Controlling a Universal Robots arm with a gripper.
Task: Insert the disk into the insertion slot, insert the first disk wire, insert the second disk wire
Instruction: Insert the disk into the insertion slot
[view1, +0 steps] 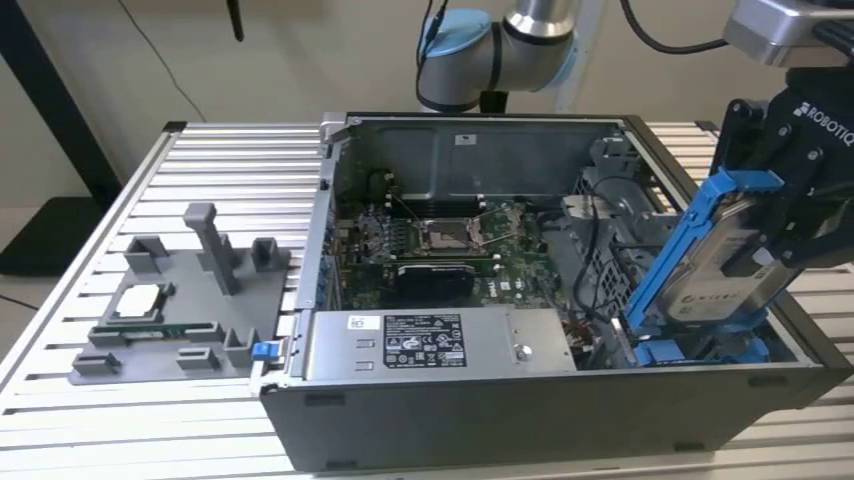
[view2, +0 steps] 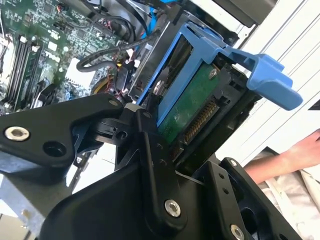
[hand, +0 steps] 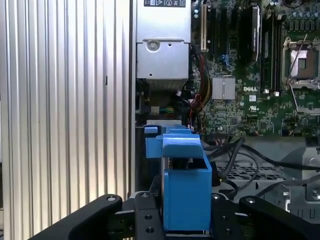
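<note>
Here the gripper (view1: 771, 245) is clamped across the disk (view1: 710, 270), holding it tilted, lower end at the mouth of the slot (view1: 687, 352) in the computer case (view1: 534, 425). It looks rigid, weighty and knock-sensitive, best held across its blue frame (view1: 674, 250), clear of the connector (view2: 200, 122). Cables (hand: 231, 152) crowd the slot, and the case lies on a ribbed metal table (view1: 200, 150).

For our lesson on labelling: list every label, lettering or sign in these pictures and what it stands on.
White capitals, a maker's mark: on the body of the claw gripping the disk.
White label with fine print, too small to read: on the disk.
White sticker, dense print and symbols, too small to read: on the power-supply box.
Small white logo and tiny part markings: on the motherboard.
</note>
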